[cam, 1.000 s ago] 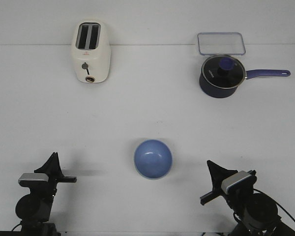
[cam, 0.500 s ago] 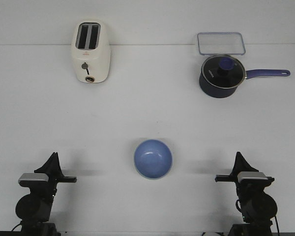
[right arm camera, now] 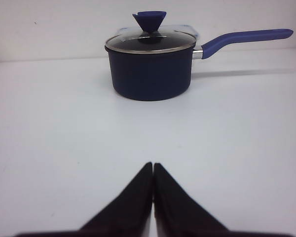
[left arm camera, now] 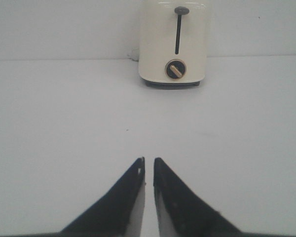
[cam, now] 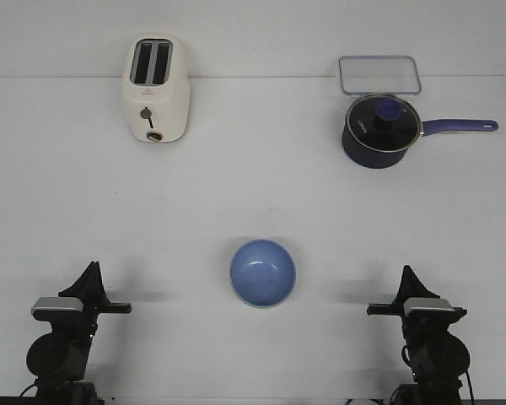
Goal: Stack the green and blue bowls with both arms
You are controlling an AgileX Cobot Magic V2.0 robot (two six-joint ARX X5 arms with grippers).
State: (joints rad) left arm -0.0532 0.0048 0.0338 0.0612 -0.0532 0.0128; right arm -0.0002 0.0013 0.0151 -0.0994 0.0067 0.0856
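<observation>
The blue bowl (cam: 262,272) sits upright on the white table, front centre, between my two arms. No green bowl shows in any view. My left gripper (cam: 91,270) rests low at the front left, well left of the bowl. In the left wrist view (left arm camera: 148,160) its fingers are together but for a thin slit, with nothing between them. My right gripper (cam: 407,273) rests at the front right, well right of the bowl. In the right wrist view (right arm camera: 153,164) its fingers touch and hold nothing. Neither wrist view shows the bowl.
A cream toaster (cam: 155,89) stands at the back left, straight ahead of the left gripper (left arm camera: 172,44). A dark navy saucepan (cam: 379,131) with a glass lid and long handle stands at the back right, ahead of the right gripper (right arm camera: 150,69). A clear rectangular container (cam: 379,74) lies behind it.
My right arm has swung from a slanted pose near the bowl's right side back to a straight rest pose at the front right. The left arm and the bowl have not moved.
</observation>
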